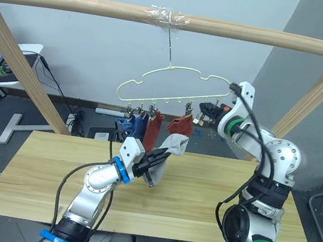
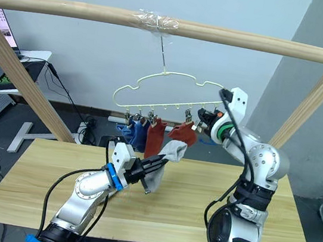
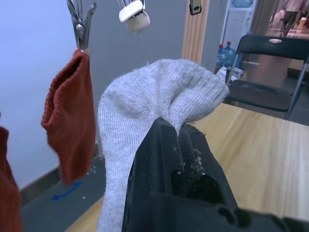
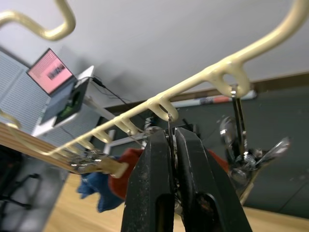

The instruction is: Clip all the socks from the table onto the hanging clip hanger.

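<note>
No legible text, labels, brands, numbers or signs.

The open laptop screen (image 4: pixel 49 71), well beyond the closed black fingers of the right gripper (image 4: pixel 174 145) and past the pale-gold wire clip hanger (image 4: pixel 193 82), glows pink with dark marks too small to read; the light grey knit sock (image 3: pixel 159 96) pinched in the left gripper (image 3: pixel 178 145), the rust red sock (image 3: pixel 67 125) just beside it and the light yellowish wood-plank table (image 1: pixel 211 194) below carry no printing.
</note>
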Robot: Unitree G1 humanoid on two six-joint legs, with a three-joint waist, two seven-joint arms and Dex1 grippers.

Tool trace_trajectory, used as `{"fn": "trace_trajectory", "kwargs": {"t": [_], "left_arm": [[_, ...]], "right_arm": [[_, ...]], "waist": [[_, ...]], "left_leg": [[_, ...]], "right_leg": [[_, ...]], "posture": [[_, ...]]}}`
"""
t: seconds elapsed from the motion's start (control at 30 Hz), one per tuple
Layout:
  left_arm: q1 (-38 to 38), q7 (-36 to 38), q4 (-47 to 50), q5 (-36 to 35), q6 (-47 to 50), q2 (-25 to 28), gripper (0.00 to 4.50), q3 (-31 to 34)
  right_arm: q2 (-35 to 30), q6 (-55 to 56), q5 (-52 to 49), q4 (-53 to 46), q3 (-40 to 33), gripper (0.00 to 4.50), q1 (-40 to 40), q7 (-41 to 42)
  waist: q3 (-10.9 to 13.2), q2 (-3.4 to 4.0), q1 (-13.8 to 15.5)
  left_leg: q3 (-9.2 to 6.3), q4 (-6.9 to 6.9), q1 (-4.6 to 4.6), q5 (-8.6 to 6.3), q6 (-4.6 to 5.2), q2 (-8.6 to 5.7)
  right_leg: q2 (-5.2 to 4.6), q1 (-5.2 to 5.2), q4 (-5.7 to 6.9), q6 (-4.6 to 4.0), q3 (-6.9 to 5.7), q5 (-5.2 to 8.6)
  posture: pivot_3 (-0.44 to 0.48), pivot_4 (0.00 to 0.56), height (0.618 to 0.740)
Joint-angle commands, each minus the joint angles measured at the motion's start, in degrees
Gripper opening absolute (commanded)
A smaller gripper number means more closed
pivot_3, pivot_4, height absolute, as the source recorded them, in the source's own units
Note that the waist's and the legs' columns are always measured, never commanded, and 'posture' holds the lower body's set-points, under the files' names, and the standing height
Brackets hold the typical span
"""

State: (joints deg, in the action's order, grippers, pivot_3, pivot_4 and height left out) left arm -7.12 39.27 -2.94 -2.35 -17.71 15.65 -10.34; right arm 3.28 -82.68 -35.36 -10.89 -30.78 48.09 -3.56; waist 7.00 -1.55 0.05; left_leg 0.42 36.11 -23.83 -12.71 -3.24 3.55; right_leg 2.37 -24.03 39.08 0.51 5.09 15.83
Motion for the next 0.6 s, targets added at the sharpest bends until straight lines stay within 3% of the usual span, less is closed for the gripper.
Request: {"fn": "trace_trajectory", "kwargs": {"t": [0.03, 0.23, 0.6], "left_arm": [[-2.07, -2.78, 0.21, 1.27, -2.48, -1.91, 0.01, -0.85], [-5.27, -4.01, -2.06, 0.62, -2.14, -4.8, 0.01, -1.54], [-8.75, -4.21, -3.67, 0.06, -1.93, -7.06, 0.01, -2.02]], "right_arm": [[0.76, -4.55, -1.18, -0.53, -4.26, 0.0, 3.0, -1.72], [3.13, -8.96, 0.13, -1.22, -8.36, 0.0, 5.97, -2.76], [5.86, -9.82, 0.47, -2.58, -9.23, 0.0, 6.14, -3.46]], "waist": [[0.0, 0.0, 0.01], [0.0, 0.01, -0.1], [0.01, 0.02, -0.09]], "left_leg": [[-0.01, 0.0, -0.01, 0.0, 0.0, 0.0], [-0.03, -0.01, -0.01, 0.0, 0.0, 0.01], [-0.08, -0.02, -0.04, 0.0, 0.01, 0.0]], "right_leg": [[0.0, 0.0, 0.0, 0.0, 0.0, 0.0], [0.03, -0.01, 0.01, 0.02, -0.02, 0.01], [0.04, 0.0, -0.03, 0.03, -0.05, 0.02]], "posture": [[0.093, 0.123, 0.74], [0.088, 0.126, 0.74], [0.089, 0.13, 0.74]]}}
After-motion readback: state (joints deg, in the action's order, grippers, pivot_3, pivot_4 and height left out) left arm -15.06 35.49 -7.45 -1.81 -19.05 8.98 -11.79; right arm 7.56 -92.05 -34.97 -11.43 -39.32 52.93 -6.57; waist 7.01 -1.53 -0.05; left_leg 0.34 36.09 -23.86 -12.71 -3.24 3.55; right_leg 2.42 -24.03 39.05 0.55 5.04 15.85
